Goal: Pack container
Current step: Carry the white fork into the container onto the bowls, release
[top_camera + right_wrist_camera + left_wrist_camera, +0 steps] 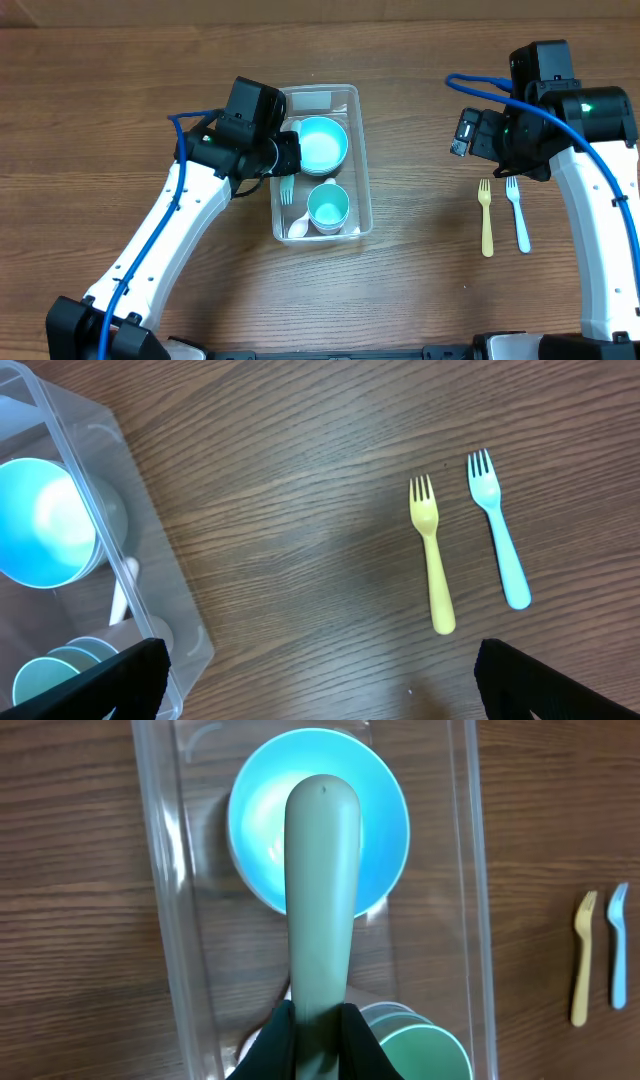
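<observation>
Left gripper (318,1030) pinches a smooth, round-ended sage-green handle (322,890) (matte plastic) jutting ahead of its jaws over the clear container (160,920); right gripper (320,690) jaws stand apart.

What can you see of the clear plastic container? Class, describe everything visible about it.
The container is a clear, see-through plastic bin, rectangular with rounded corners, with a whitish label at its far end. It stands upright and lidless on the wooden table. Inside are a blue bowl, a teal cup and a white spoon. The left gripper holds a green utensil above it; whether that touches the bin cannot be told.
</observation>
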You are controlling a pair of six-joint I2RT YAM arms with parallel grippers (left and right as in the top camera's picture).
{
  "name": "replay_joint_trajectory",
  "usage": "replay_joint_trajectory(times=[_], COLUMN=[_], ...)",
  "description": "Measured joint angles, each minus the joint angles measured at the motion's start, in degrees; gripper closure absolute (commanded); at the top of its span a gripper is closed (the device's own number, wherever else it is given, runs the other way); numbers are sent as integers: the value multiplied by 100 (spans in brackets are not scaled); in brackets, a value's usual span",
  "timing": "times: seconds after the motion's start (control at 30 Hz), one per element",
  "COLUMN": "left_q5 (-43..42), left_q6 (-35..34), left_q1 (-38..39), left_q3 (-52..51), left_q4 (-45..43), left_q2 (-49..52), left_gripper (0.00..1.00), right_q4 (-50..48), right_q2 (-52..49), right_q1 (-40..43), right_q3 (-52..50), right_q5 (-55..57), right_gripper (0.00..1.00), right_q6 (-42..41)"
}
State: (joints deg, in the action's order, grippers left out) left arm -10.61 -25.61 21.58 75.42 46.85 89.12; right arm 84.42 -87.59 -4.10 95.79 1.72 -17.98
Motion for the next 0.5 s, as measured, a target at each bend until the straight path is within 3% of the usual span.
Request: replay_joint_trajectory(times=[0.5], left_q5=[621], left_q6=[-450], left_q1=[0], left_q3=[0], left_q4=[-81], left_q2=[125], left_gripper=[86], right_q4=[2], right_q2=[0], right_q1=[0], right_q3=[2], right_q5=[0], right_gripper=[0], right_q6=[2])
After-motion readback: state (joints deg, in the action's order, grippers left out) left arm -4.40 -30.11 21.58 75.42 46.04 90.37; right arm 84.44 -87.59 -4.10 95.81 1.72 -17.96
